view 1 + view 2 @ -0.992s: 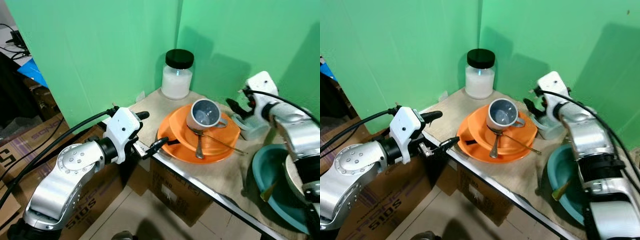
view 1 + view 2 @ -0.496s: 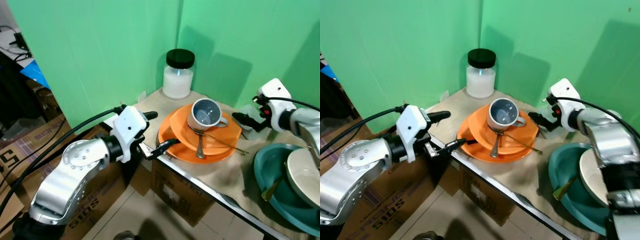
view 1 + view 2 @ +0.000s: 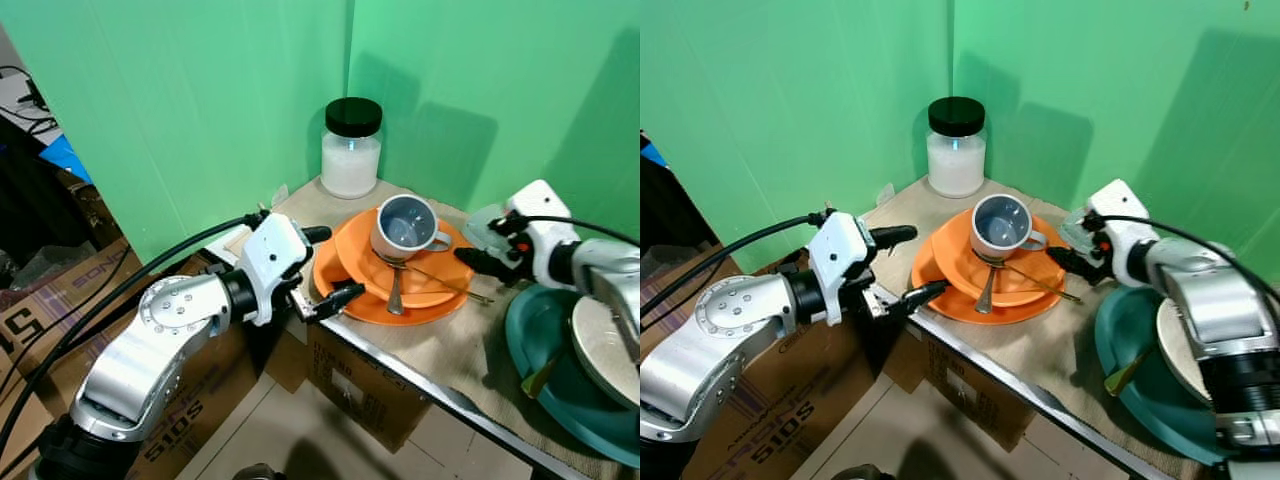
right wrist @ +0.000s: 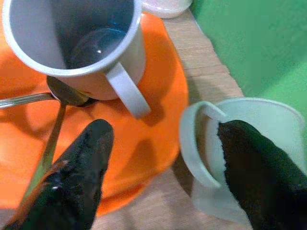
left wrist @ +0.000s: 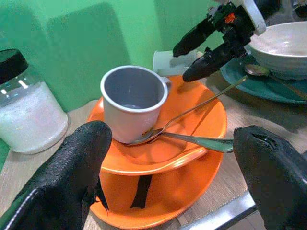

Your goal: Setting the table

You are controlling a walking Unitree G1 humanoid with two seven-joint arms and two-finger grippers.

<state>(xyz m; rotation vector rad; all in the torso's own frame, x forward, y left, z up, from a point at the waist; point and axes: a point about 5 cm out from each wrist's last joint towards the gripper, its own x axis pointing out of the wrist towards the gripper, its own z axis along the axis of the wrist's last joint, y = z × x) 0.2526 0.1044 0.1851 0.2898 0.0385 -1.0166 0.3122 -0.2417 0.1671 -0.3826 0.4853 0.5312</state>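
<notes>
Two stacked orange plates (image 3: pixel 352 287) lie near the table's front left corner. On them stands a grey mug (image 3: pixel 403 227) with two spoons (image 3: pixel 394 291) beside it. My left gripper (image 3: pixel 336 263) is open at the plates' left rim, one finger above and one at the table edge, holding nothing. In the left wrist view the mug (image 5: pixel 131 102) stands between its fingers (image 5: pixel 72 177). My right gripper (image 3: pixel 484 247) is open at the plates' right side, next to a pale translucent cup (image 4: pixel 242 143), with the mug's handle (image 4: pixel 127 91) ahead of it.
A black-lidded glass jar (image 3: pixel 352 148) of white powder stands in the back corner against the green walls. A teal dish (image 3: pixel 553 392) at the right holds a white bowl (image 3: pixel 606 347) and a spoon. The table's metal front edge (image 3: pixel 420 378) overhangs cardboard boxes (image 3: pixel 365 395).
My left gripper has moved right, up to the plates' rim. My right gripper has come down and toward the table's front, by the pale cup. The camera shifted slightly.
</notes>
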